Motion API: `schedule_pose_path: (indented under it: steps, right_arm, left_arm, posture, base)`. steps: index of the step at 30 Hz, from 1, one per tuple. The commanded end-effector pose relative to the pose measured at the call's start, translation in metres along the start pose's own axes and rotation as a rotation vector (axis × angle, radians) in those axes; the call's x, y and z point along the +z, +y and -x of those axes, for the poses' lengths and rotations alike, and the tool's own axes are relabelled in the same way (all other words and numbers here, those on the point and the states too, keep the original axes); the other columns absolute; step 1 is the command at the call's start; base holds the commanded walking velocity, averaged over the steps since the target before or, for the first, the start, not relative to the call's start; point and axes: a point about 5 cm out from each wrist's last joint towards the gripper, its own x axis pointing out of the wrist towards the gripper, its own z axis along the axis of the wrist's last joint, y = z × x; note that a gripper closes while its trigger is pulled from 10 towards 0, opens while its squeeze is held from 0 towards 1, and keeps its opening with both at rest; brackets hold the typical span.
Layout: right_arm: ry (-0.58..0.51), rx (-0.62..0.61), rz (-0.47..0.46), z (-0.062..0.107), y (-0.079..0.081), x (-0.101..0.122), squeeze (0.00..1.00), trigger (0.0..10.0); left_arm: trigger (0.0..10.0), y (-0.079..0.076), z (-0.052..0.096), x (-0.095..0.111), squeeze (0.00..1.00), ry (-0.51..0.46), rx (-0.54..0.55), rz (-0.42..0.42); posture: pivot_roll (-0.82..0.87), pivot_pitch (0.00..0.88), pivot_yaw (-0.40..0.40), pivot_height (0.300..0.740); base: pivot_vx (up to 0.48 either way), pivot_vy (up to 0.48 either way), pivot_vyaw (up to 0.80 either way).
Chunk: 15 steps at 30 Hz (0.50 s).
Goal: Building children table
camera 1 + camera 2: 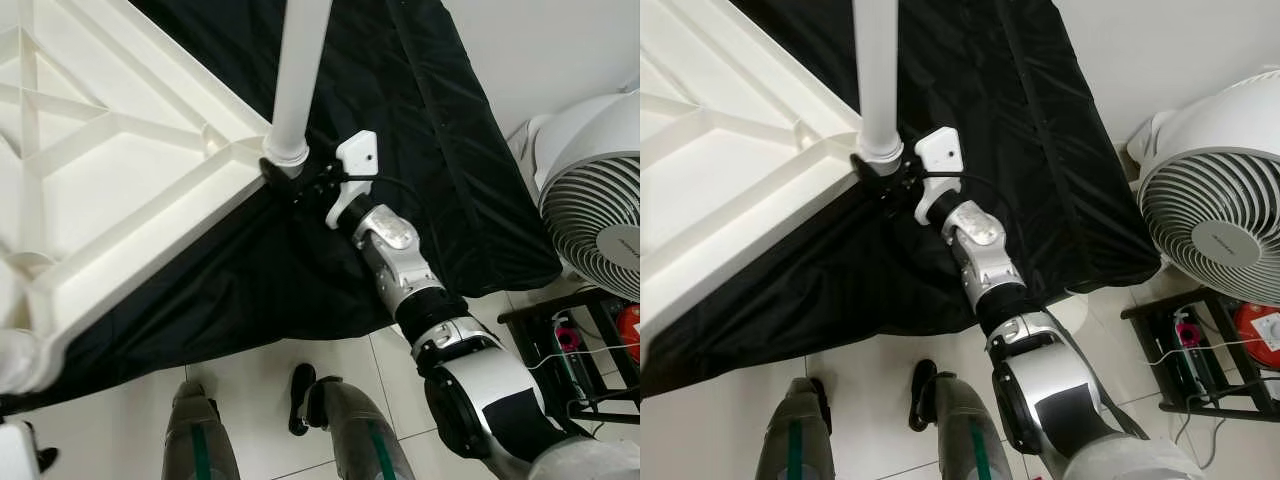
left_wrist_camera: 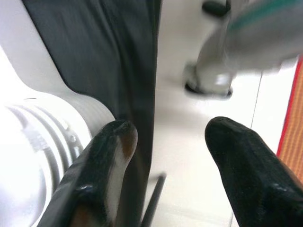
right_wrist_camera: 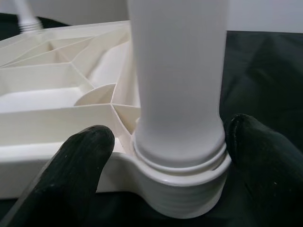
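No legible text, label, brand, number or sign on any surface, fan hub (image 1: 1223, 243) carries a faint mark too small to read, white table leg (image 3: 177, 80) between the right gripper's fingers (image 3: 80, 165) plain and unmarked

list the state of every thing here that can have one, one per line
white plastic tabletop: upside down, ribbed underside up, on black cloth
white round table leg: upright in the corner socket
right gripper: open, fingers either side of the leg base
left gripper: open, holding nothing
white round fan: standing on the floor
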Motion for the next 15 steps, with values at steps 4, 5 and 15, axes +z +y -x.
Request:
schedule_pose_path:
  steps: [4, 5, 15]
  right_arm:
    - [0.024, 0.009, -0.003, 0.002, 0.002, -0.007, 0.0, 10.0]
    - [0.024, 0.009, -0.003, 0.002, 0.002, -0.007, 0.0, 10.0]
    - [0.018, -0.001, 0.006, 0.003, -0.001, -0.007, 0.0, 10.0]
  left_arm:
    - [10.0, 0.02, 0.017, -0.022, 0.0, 0.166, 0.108, -0.043]
    - [10.0, 0.02, 0.017, -0.022, 0.0, 0.166, 0.108, -0.043]
    - [10.0, -0.005, 0.004, 0.006, 0.0, -0.048, -0.069, 0.156]
  posture:
    - [0.38, 0.279, -0.136, 0.74]
    - [0.38, 0.279, -0.136, 0.74]
    - [0.37, 0.289, -0.115, 0.74]
  base:
    - [0.0, 0.0, 0.0]
    - [0.0, 0.0, 0.0]
    - [0.0, 0.0, 0.0]
